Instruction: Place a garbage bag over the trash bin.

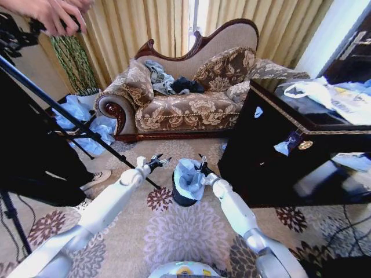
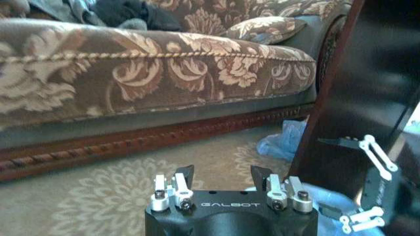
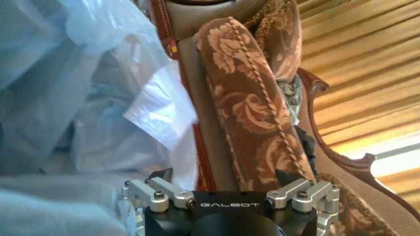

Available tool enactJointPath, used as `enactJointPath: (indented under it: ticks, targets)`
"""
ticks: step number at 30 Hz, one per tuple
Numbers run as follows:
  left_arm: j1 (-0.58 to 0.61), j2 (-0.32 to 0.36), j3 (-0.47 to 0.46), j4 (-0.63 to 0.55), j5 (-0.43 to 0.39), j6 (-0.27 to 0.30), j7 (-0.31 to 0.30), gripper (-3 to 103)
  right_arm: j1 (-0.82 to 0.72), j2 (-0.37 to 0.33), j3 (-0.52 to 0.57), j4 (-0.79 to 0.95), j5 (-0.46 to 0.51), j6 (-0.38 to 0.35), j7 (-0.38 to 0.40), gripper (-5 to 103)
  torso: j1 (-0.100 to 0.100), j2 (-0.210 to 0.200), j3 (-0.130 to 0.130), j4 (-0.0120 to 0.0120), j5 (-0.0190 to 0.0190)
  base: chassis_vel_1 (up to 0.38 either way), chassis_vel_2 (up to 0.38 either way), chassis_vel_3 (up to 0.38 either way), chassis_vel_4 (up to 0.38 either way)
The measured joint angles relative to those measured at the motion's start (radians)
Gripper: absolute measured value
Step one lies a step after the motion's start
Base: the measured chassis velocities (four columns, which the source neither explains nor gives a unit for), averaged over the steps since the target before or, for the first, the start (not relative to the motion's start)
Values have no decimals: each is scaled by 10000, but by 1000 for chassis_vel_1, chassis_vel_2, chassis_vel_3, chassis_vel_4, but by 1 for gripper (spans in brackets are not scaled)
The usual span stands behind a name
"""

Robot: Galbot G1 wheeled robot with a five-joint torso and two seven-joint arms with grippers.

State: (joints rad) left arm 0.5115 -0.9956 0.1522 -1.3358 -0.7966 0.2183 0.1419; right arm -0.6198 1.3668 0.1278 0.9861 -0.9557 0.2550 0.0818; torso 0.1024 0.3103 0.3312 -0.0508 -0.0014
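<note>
The small black trash bin (image 1: pixel 184 200) stands on the floral carpet between my two arms. The pale blue garbage bag (image 1: pixel 188 176) sits bunched in its mouth and rises above the rim. My left gripper (image 1: pixel 159 161) hovers just left of the bin, open, and the left wrist view shows nothing between its fingers (image 2: pixel 186 176). Against the bag's right edge is my right gripper (image 1: pixel 203 168), also open. In the right wrist view the crinkly bag (image 3: pixel 72 98) hangs close beside that gripper (image 3: pixel 223 176). I cannot tell whether a finger touches it.
A patterned sofa (image 1: pixel 185 110) stands behind the bin. The large glossy black cabinet (image 1: pixel 272 156), with a white plastic bag (image 1: pixel 316 92) on top, is close on the right. A black tripod leg (image 1: pixel 64 116) crosses the left. A heap of pale blue plastic (image 1: pixel 87 119) lies beside the sofa.
</note>
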Motion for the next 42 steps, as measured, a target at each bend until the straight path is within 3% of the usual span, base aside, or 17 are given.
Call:
enactJointPath:
  ticks: [2, 4, 5, 7, 9, 11, 12, 14, 16, 18, 23, 26, 31, 34, 42]
  targets:
    - [-317, -309, 216, 100, -437, 487, -395, 59, -90, -418, -84, 285, 263, -41, -68, 100, 0, 0, 0, -6, -2, 0, 0, 0, 0]
    - [-366, -425, 331, -199, -1261, 1099, -1006, 65, -161, -664, -109, 492, 434, -48, -113, 100, 1, 0, 1, -4, 1, 0, 0, 0, 0]
    - [-366, -425, 331, -199, -1261, 1099, -1006, 65, -161, -664, -109, 492, 434, -48, -113, 100, 1, 0, 1, -4, 1, 0, 0, 0, 0]
    - [-306, -532, 190, -788, -2826, 2017, -1955, 68, -290, -991, -162, 932, 723, -157, -225, 100, 1, 0, 0, -1, 0, 0, 0, 0, 0]
    - [-275, -571, 119, -913, -3174, 2187, -2161, 68, -313, -1060, -185, 1032, 807, -191, -252, 100, 1, 0, 0, 0, 1, 0, 0, 0, 0]
    - [-135, -803, -321, -1391, -4619, 2987, -3525, 76, -394, -1417, -400, 1502, 1326, -398, -393, 100, 0, 1, 0, -1, -3, 0, 0, 0, 0]
    - [-135, -803, -321, -1391, -4619, 2987, -3525, 76, -394, -1417, -400, 1502, 1326, -398, -393, 100, 0, 1, 0, -1, -3, 0, 0, 0, 0]
    - [-8, -1002, -680, -1541, -5356, 3566, -4767, 77, -431, -1476, -567, 1547, 1588, -426, -414, 100, 1, 0, 0, -2, -1, 0, 0, 0, 0]
    - [33, -1017, -734, -1574, -5428, 3666, -4941, 77, -442, -1460, -585, 1547, 1603, -426, -414, 100, 2, 0, 0, -2, -1, 0, 0, 0, 0]
    - [179, -976, -846, -1794, -5566, 3956, -5491, 77, -489, -1336, -692, 1553, 1644, -426, -414, 100, 1, 0, 0, 0, -1, 0, 0, 0, 0]
    - [143, -910, -740, -1968, -5774, 4302, -5936, 78, -416, -1157, -800, 1488, 1615, -421, -418, 100, 0, 0, 0, 3, -1, 0, 0, 0, 0]
    - [-397, -1185, -264, -1515, -6597, 4536, -6878, 76, -360, -1095, -910, 1506, 1576, -414, -449, 100, 1, 0, 0, 1, -2, 0, 0, 0, 0]
    - [-855, -1581, 17, -819, -7348, 4616, -7676, 74, -384, -1114, -938, 1527, 1564, -405, -462, 100, 1, 0, 0, -2, -1, 0, 0, 0, 0]
    - [-1120, -1708, 270, -501, -8150, 4777, -8632, 76, -387, -1170, -1006, 1557, 1635, -400, -502, 100, 2, 0, 1, -2, -2, 0, 0, 0, 0]
    - [-1548, -1895, 881, -165, -8866, 4827, -9910, 78, -375, -1199, -1127, 1611, 1918, -433, -567, 100, 1, 0, 1, 0, -1, 0, 0, 0, 0]
